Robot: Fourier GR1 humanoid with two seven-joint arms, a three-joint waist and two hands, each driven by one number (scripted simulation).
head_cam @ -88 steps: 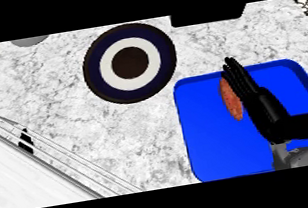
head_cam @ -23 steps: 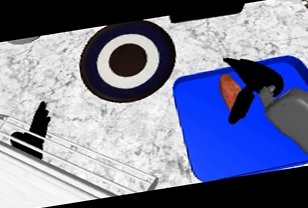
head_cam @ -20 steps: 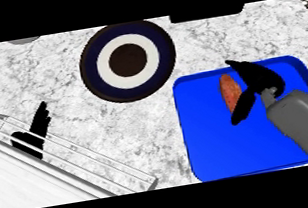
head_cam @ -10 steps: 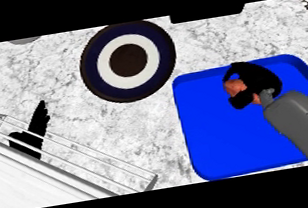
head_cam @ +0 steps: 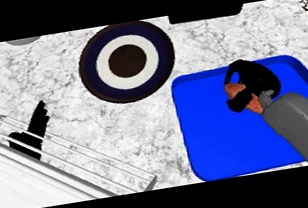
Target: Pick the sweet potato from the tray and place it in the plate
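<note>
Sweet potato (head_cam: 232,89) sits in blue tray (head_cam: 215,142), upper part, mostly hidden w/ right hand (head_cam: 252,80) curled round it. Plate (head_cam: 127,61) lies up-left of tray, apart. Left hand (head_cam: 32,130) rests near left edge, fingers straight & up.

A bright blue rectangular tray (head_cam: 217,151) sits on the grey-white marbled tabletop (head_cam: 56,81). The round plate (head_cam: 92,70) shows dark navy, white and black-brown rings. An orange-brown sweet potato (head_cam: 231,89) peeks out.

The orange sweet potato (head_cam: 231,89) lies inside the blue tray (head_cam: 215,137), toward its far part, mostly hidden. The round plate (head_cam: 127,61), dark with a white ring and dark centre, sits just beyond the tray's far-left corner.
</note>
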